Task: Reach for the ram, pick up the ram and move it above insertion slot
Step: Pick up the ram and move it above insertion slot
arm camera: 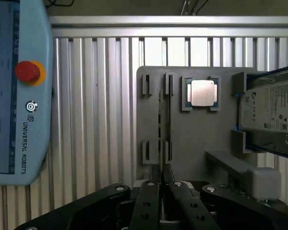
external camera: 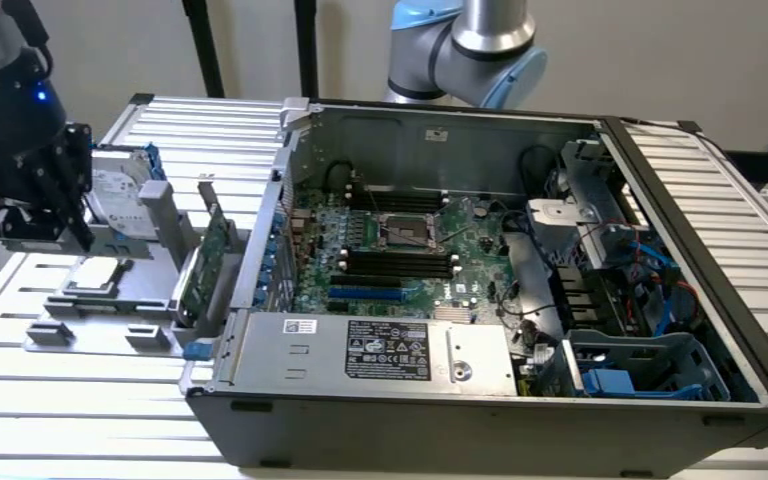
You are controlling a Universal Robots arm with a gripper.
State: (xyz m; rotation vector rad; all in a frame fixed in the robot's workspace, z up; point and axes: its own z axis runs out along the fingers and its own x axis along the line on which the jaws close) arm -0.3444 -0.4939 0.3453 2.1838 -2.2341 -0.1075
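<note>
My black gripper (external camera: 48,222) hangs above the grey parts holder (external camera: 91,310) at the exterior view's left, well away from the open computer case. In the wrist view its two fingers (arm camera: 151,191) meet at the gripper (arm camera: 163,167) on the ram (arm camera: 162,124), a thin dark stick seen edge-on. The stick runs out from the fingertips between the holder's two rows of empty brackets (arm camera: 146,84). The insertion slot (external camera: 398,262) is one of several parallel black sockets on the green motherboard (external camera: 471,225) inside the case.
The holder also carries a processor (arm camera: 201,93), a hard drive (arm camera: 273,108) and a taller green expansion card (external camera: 211,265) standing next to the case wall. A teach pendant (arm camera: 19,91) lies beside the holder. A blue slot (external camera: 371,295) sits near the black sockets.
</note>
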